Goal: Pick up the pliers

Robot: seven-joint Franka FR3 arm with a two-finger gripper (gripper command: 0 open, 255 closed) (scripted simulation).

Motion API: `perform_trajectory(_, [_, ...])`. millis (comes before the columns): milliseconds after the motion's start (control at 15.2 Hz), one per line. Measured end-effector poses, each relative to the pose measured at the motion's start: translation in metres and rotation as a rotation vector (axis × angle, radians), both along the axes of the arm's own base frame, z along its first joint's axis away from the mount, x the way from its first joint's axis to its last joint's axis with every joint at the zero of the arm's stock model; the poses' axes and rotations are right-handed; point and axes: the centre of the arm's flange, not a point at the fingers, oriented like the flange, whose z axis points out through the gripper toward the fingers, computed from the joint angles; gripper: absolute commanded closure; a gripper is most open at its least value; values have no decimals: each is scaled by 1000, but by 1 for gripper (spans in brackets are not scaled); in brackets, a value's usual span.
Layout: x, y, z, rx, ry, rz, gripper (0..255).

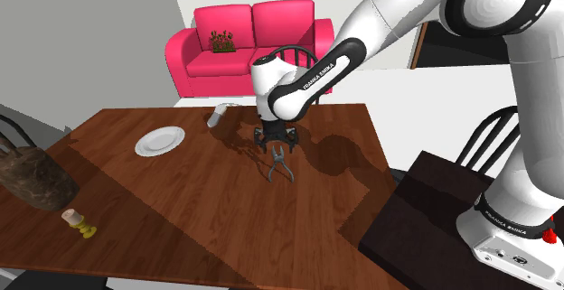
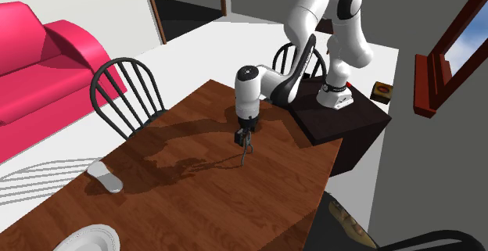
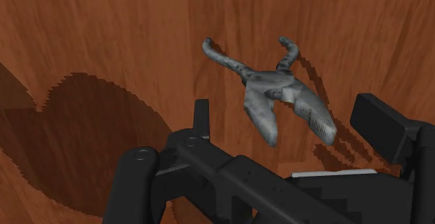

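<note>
A white round plate [image 1: 160, 141] lies on the brown wood-grain surface [image 1: 181, 211] at 9 o'clock from the claw [image 1: 276, 145]; a brown marbled vase [image 1: 34, 180] sits at 8 o'clock, its inside hidden; the black claw stands wide, its fingers [image 3: 202, 118] touching nothing; the mottled grey pliers [image 3: 279, 98] lie between them on the wood, curved ends splayed.
</note>
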Motion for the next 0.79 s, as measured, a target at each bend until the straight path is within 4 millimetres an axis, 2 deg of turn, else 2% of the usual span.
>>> perform_trajectory(66, [0,0,-2,0,0,0,255])
perform_trajectory(792, [0,0,0,0,-1,0,255])
